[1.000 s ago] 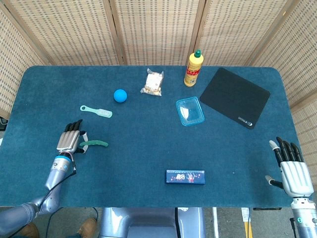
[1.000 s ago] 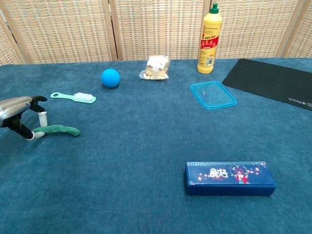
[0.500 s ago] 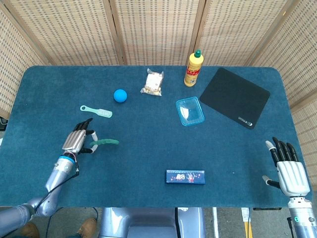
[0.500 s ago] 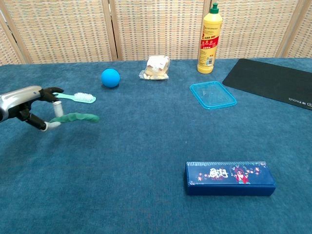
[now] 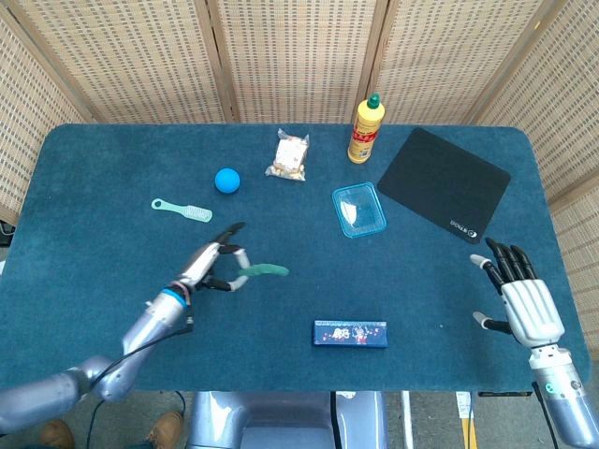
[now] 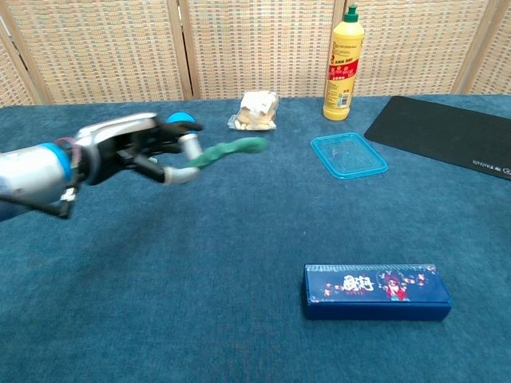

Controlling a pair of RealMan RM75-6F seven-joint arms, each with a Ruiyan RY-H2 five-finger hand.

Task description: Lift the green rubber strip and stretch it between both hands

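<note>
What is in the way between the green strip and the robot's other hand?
Nothing visible. The left hand holds the green strip up off the table. The right hand, open, is far across the bare blue table. The blue box lies flat, nearer the front edge, below that path.

Blue ball (image 6: 185,117) mostly hidden behind left hand (image 6: 144,148); right hand (image 5: 522,301) outside chest view (head view only).

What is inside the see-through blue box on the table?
Nothing shows inside the clear blue box; through it you see only the dark blue table cloth. In the chest view its tray also looks empty. Nothing covers it.
</note>
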